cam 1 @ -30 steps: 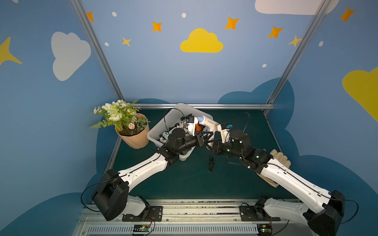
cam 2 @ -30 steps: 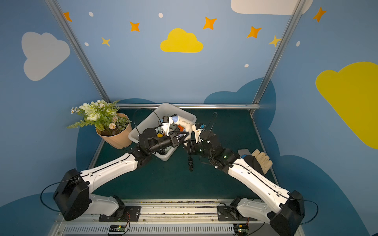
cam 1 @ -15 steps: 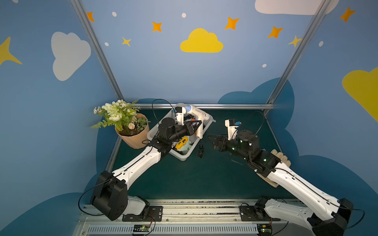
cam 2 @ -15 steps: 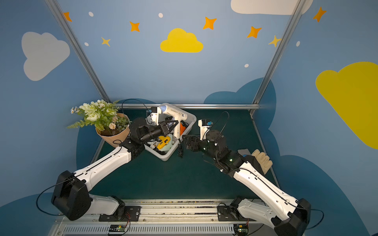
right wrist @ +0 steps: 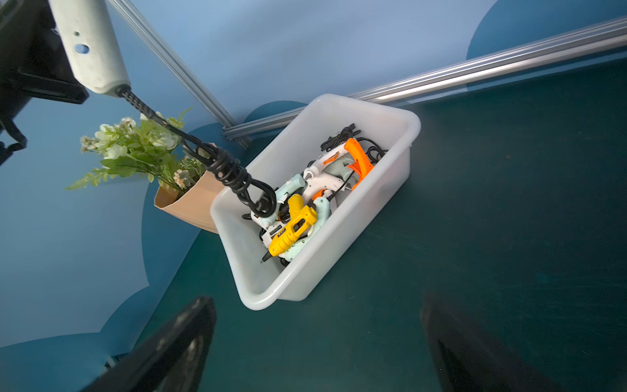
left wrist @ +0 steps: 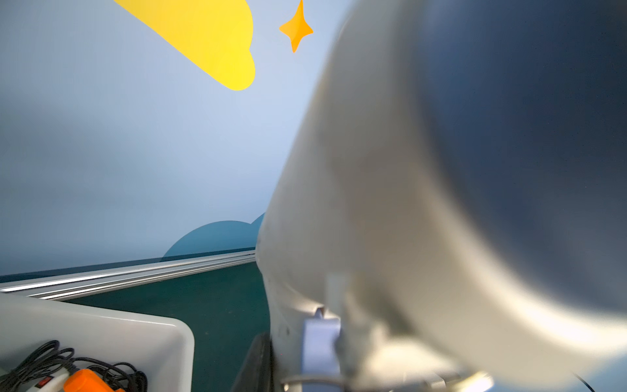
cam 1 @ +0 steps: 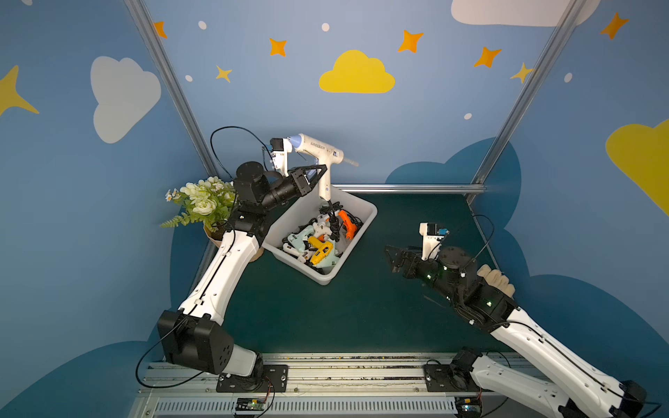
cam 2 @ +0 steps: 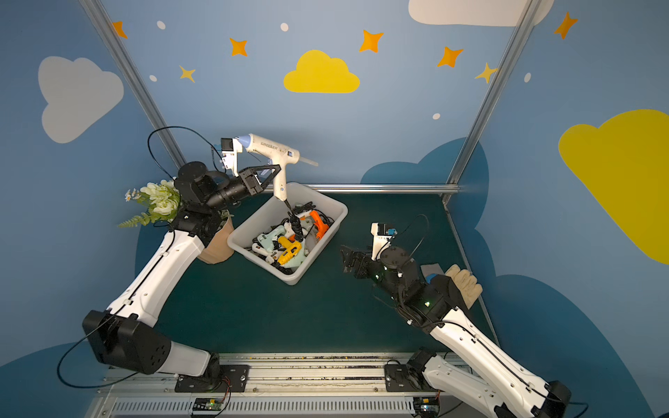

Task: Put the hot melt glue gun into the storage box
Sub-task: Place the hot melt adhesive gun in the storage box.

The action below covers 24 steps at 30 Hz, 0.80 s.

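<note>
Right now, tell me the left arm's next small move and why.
Probably lower the left gripper toward the storage box. It is shut on the handle of the hot melt glue gun, which is held high near the box's far end, with the cord bundle dangling above the box. The right gripper is open and well clear.

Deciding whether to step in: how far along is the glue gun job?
Done: other glue guns already lie in the storage box. In hand: the left gripper holds the white glue gun raised above the box, its cord dangling above it. Left: lower and release it. The right gripper is open, empty.
</note>
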Tool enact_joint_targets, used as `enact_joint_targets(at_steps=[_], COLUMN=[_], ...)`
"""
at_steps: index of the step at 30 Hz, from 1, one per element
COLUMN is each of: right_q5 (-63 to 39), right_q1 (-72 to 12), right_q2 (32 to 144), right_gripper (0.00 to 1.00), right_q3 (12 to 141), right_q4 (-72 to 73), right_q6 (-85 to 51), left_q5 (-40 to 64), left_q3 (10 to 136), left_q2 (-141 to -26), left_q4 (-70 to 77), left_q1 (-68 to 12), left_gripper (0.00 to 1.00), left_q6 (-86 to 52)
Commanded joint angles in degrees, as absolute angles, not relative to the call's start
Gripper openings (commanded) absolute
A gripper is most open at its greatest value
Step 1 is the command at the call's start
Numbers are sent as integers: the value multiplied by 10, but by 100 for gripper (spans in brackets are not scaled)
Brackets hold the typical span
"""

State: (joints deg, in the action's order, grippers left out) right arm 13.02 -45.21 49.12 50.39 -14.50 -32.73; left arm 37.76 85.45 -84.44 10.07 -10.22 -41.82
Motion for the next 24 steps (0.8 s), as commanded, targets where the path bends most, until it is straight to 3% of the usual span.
enact_joint_targets(at_steps=[1,24], right_q5=[154,163], right_q1=[-452,-452], right_q2=[477,473], right_gripper=[98,98], right_q3=[499,492], right_q4=[-163,-194], right_q6=[-335,-356], left_q5=[404,361], left_q3=[869,887], left_q2=[-860,-1048], left_q4=[67,56], left_q1=[-90,-142], left_gripper=[3,3], left_q6=[-388,-383])
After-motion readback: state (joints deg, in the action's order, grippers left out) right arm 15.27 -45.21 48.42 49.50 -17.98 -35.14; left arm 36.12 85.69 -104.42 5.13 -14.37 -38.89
